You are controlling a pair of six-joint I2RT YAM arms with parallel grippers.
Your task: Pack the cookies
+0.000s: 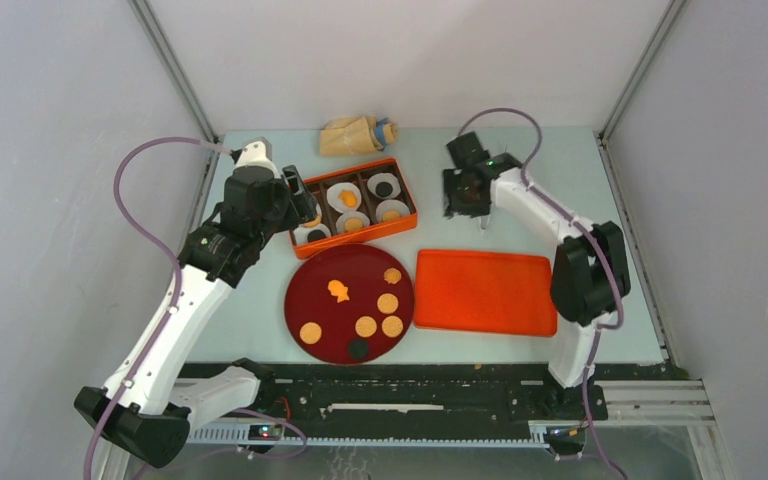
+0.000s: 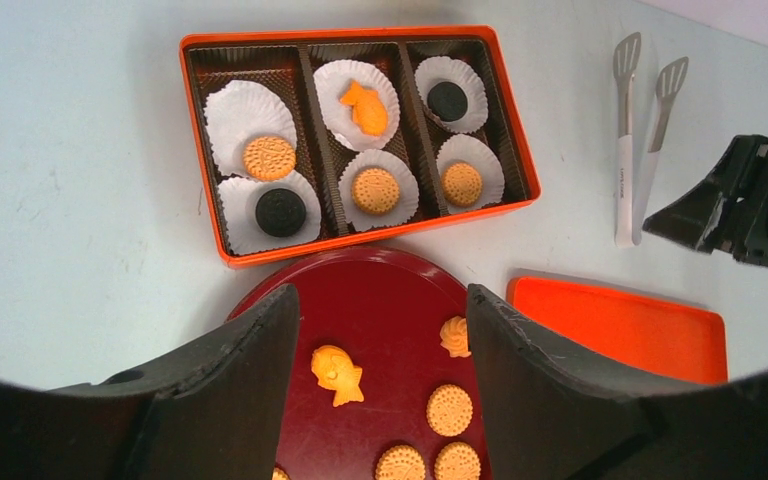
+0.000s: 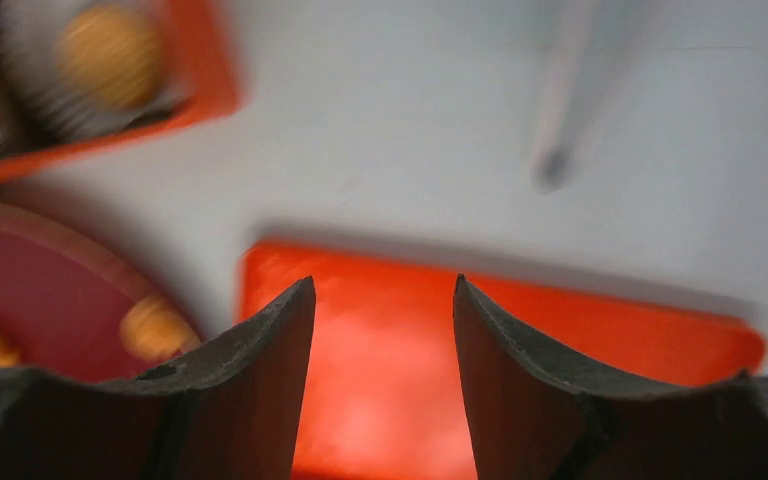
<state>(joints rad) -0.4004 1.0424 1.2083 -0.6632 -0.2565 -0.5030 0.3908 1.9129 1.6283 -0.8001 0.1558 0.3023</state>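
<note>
Several cookies lie on the dark red plate (image 1: 300,295): a fish-shaped one (image 1: 339,290), round tan ones (image 1: 365,326) and a dark one (image 1: 358,348). The orange box (image 2: 380,230) holds white liners with three tan cookies (image 2: 269,157), two dark cookies (image 2: 281,212) and a fish cookie (image 2: 365,107). My left gripper (image 2: 381,292) hangs open above the box's left end (image 1: 300,205), with nothing between its fingers. My right gripper (image 3: 383,282) is open and empty over the bare table behind the flat orange lid (image 3: 520,340).
Metal tongs (image 2: 640,140) lie on the table right of the box, close to the right gripper (image 2: 750,200). A tan bag (image 1: 358,135) sits at the back edge. The orange lid (image 1: 485,291) lies right of the plate. The right wrist view is blurred.
</note>
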